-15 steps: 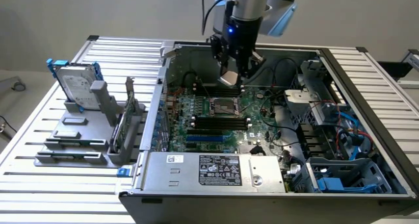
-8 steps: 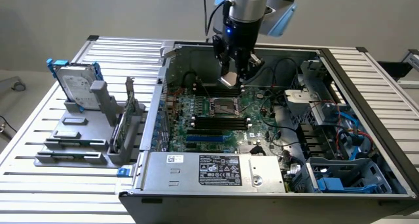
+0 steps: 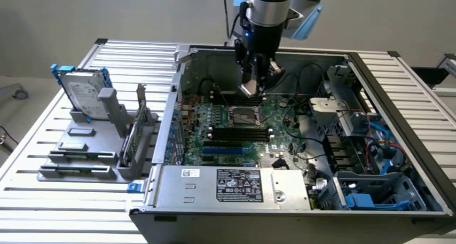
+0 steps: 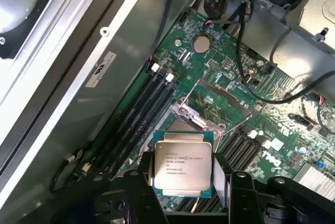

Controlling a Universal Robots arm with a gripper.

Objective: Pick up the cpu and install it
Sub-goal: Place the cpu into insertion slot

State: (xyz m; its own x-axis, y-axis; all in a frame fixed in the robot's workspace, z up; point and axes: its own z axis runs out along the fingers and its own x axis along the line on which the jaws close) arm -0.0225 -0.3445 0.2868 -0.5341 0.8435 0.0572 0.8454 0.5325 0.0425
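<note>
The cpu (image 4: 182, 164), a flat square chip with a silver top plate and printed text, sits between my gripper (image 4: 183, 174) fingers (image 4: 221, 174), which are shut on its two sides. In the exterior view the gripper (image 3: 254, 86) hangs inside the open computer case, holding the cpu (image 3: 251, 88) above the motherboard. The square metal-framed socket (image 3: 244, 115) lies just below and toward the case front. In the wrist view the socket (image 4: 201, 114) shows just beyond the chip.
Black memory slots (image 3: 241, 133) flank the socket. Cables (image 3: 306, 76) and a drive cage (image 3: 356, 102) fill the case on the exterior view's right. A power supply (image 3: 235, 186) sits at the front. A grey rack with a hard drive (image 3: 84, 94) stands outside on the slatted table (image 3: 42, 153).
</note>
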